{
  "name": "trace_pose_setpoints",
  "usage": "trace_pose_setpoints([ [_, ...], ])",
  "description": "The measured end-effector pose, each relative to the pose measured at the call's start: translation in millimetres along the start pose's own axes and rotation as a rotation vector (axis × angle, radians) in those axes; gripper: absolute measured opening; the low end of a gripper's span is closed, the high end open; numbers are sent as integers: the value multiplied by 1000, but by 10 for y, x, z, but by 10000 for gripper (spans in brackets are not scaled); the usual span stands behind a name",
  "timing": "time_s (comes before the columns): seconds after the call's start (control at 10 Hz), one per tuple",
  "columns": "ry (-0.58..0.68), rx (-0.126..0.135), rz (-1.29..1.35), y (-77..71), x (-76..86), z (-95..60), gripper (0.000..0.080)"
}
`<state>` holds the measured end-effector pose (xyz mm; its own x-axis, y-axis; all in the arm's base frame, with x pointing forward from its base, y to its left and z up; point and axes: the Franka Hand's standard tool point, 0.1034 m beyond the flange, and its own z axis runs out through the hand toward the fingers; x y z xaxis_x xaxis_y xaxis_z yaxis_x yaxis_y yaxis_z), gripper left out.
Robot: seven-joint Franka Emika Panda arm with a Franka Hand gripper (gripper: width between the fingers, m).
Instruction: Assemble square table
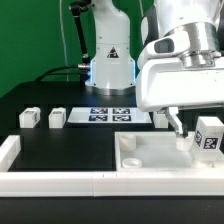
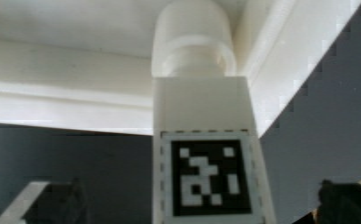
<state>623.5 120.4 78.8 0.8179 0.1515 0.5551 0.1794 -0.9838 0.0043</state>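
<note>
The white square tabletop slab (image 1: pixel 150 155) lies at the front right, inside the border wall. A white leg with a black-and-white tag (image 1: pixel 207 135) stands upright at the slab's right corner. My gripper (image 1: pixel 196 126) hangs over that leg, with one dark finger (image 1: pixel 178 122) beside it. In the wrist view the tagged leg (image 2: pixel 205 150) runs between my fingers toward the slab (image 2: pixel 70 80). Both fingertips (image 2: pixel 35 200) stand apart from the leg with a gap on each side, so the gripper (image 2: pixel 191 208) is open around it. Two loose leg blocks (image 1: pixel 29 117) (image 1: pixel 57 117) lie at the exterior view's left.
The marker board (image 1: pixel 110 115) lies at the back middle, in front of the arm's base. Another small white block (image 1: pixel 161 118) sits just to its right. The low white border wall (image 1: pixel 60 181) runs along the front and up the left side (image 1: pixel 8 150).
</note>
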Motion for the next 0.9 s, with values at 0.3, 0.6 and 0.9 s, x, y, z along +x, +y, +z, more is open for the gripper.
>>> trace_pose_setpoints([
  [0.3,-66,8,9,-10,58,-3,648],
  [0.6,-147,10,25,73,210,34,648],
  [0.9,-406,37,56,49,214,46,648],
])
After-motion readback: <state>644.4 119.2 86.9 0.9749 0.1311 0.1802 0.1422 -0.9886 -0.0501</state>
